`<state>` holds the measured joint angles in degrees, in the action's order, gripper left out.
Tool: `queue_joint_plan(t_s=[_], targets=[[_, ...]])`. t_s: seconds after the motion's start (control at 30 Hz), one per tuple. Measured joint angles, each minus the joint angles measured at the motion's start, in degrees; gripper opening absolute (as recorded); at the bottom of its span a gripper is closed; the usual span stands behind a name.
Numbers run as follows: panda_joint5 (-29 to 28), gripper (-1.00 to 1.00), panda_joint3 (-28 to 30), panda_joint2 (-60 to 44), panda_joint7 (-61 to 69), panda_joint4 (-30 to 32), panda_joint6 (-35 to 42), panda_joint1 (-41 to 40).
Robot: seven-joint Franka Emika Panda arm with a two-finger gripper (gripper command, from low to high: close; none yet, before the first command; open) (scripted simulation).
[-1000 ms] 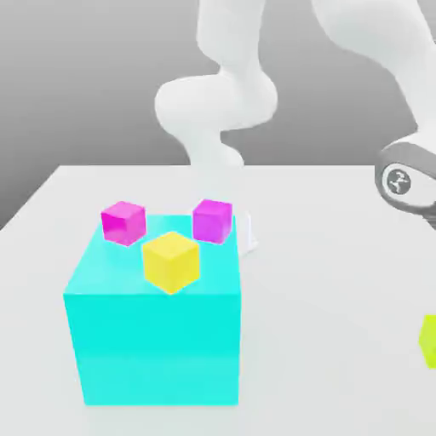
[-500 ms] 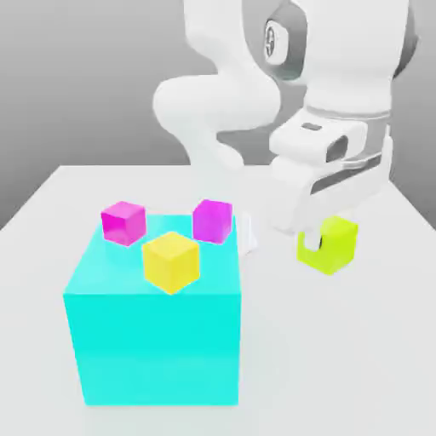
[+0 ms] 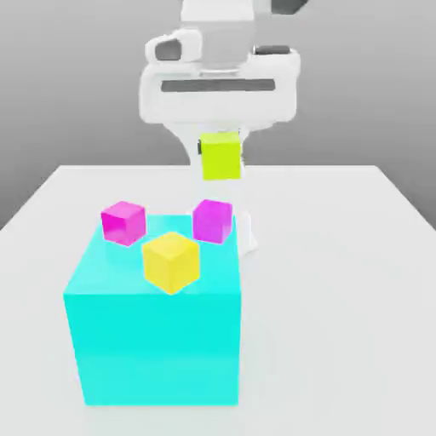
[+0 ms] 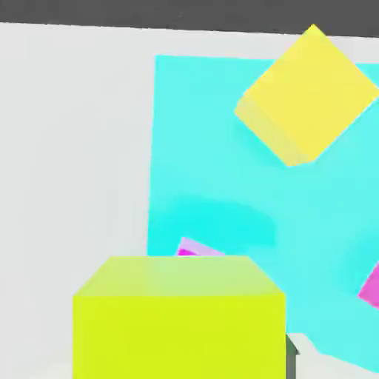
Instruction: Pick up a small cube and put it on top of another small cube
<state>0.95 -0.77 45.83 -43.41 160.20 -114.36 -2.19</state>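
My gripper (image 3: pixel 221 162) hangs above the table, shut on the small lime cube (image 3: pixel 220 155). That cube fills the foreground of the hand view (image 4: pixel 178 318). It is held in the air over a magenta small cube (image 3: pixel 213 220), with a clear gap between them; a sliver of that magenta cube (image 4: pixel 194 251) peeks out from behind the lime one. A second magenta cube (image 3: pixel 123 222) lies toward the exterior view's left. A golden-yellow small cube (image 3: pixel 171 261) (image 4: pixel 307 96) rests on the large cyan cube (image 3: pixel 153 341).
The large cyan cube (image 4: pixel 215 185) stands at the front left of the white table (image 3: pixel 341 298). Both magenta cubes sit by its far edge; whether on it or behind it I cannot tell. The arm's white base (image 3: pixel 248 234) stands behind them.
The gripper has carried the lime cube from low at the exterior view's right, up and to the left, to a spot above the right-hand magenta cube. The other cubes have not moved.
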Motion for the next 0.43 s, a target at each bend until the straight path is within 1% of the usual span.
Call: queue_joint_plan(t_s=[0.07, 0.1, 0.3, 0.37, 0.43], targets=[[0.2, -1.0, -0.2, -1.3, 0.0, 3.3, -4.6, -0.2], [0.3, 1.0, -0.2, -1.7, 0.0, 4.2, -5.9, -0.3], [0.1, 1.0, -0.3, -1.9, -0.1, 4.7, -6.6, -0.4], [0.0, 1.0, -0.4, -1.1, -0.1, 3.0, -4.1, -0.5], [-0.1, 1.0, -0.3, 0.4, -0.1, 0.0, 0.3, -0.6]])
